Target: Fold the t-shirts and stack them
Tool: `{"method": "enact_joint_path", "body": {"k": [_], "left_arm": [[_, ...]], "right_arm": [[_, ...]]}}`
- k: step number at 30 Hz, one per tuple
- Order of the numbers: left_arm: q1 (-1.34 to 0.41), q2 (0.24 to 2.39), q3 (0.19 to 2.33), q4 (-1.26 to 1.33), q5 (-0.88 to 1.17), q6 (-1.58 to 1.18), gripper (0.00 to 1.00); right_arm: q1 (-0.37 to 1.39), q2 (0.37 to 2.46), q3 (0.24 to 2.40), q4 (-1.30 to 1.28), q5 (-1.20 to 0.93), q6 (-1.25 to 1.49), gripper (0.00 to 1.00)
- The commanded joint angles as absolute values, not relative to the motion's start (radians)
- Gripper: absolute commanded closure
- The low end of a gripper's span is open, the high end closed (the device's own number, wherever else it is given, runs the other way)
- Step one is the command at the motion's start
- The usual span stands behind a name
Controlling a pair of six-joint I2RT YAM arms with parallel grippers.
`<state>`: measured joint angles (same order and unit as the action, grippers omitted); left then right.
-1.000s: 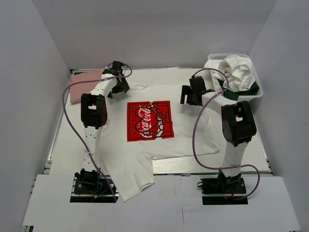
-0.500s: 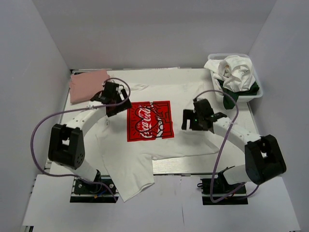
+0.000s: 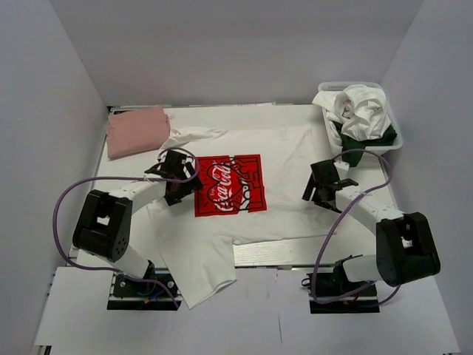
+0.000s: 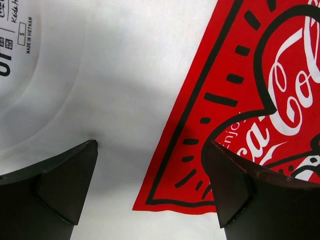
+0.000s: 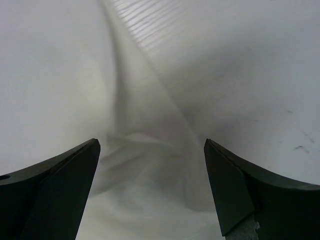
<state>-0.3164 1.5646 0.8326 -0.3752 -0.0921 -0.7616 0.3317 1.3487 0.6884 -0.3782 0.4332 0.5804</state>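
A large white t-shirt point(image 3: 281, 159) with a red Coca-Cola print point(image 3: 229, 185) lies spread flat on the table. My left gripper point(image 3: 177, 177) hovers low over the print's left edge, jaws wide open and empty. In the left wrist view the gripper point(image 4: 150, 142) frames a corner of the red print point(image 4: 200, 165), with the neck label point(image 4: 12, 35) to the upper left. My right gripper point(image 3: 325, 185) is open over the shirt's right edge. Between the right gripper's point(image 5: 151, 141) fingers lies rumpled white cloth point(image 5: 145, 165). A folded salmon-pink t-shirt point(image 3: 137, 132) rests at the back left.
A white mesh basket point(image 3: 392, 140) at the back right holds crumpled white point(image 3: 358, 107) and dark green point(image 3: 362, 144) t-shirts. One sleeve point(image 3: 203, 277) hangs past the table's near edge point(image 3: 281, 253). Grey walls close in both sides and the back.
Both arms have swung down and toward the near side. The left gripper went from the back by the pink shirt to the print's left edge; the right moved out to the shirt's right edge.
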Motion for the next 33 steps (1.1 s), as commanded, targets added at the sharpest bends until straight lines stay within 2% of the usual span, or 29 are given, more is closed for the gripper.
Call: {"method": "enact_joint_path", "body": {"k": [1, 6, 11, 14, 17, 21, 26, 28, 33], "left_arm": [[-0.299, 1.655, 0.769, -0.485, -0.153, -0.782, 0.00], [-0.299, 1.612, 0.778, -0.529, -0.207, -0.782, 0.00], [-0.299, 1.568, 0.814, -0.580, -0.244, -0.782, 0.00], [-0.299, 1.545, 0.836, -0.592, -0.244, -0.782, 0.00], [-0.308, 1.534, 0.880, -0.592, -0.244, -0.762, 0.00], [-0.308, 1.508, 0.931, -0.592, -0.255, -0.743, 0.00], [-0.308, 1.515, 0.998, -0.592, -0.273, -0.730, 0.00], [-0.308, 1.546, 1.048, -0.603, -0.304, -0.718, 0.00], [-0.299, 1.734, 1.181, -0.594, -0.290, -0.670, 0.00]], "right_arm": [[0.238, 1.330, 0.686, -0.429, 0.545, 0.654, 0.10], [0.125, 1.315, 0.680, -0.486, 0.572, 0.683, 0.10], [0.092, 1.324, 0.683, -0.506, 0.577, 0.701, 0.10], [0.090, 1.286, 0.687, -0.421, 0.444, 0.585, 0.10], [0.103, 1.234, 0.712, -0.364, 0.212, 0.467, 0.10], [0.146, 1.146, 0.712, -0.284, 0.019, 0.434, 0.10], [0.244, 1.193, 0.770, -0.236, 0.047, 0.413, 0.10], [0.274, 1.282, 0.811, -0.230, 0.078, 0.414, 0.10], [0.308, 1.452, 0.874, -0.178, 0.147, 0.423, 0.10]]}}
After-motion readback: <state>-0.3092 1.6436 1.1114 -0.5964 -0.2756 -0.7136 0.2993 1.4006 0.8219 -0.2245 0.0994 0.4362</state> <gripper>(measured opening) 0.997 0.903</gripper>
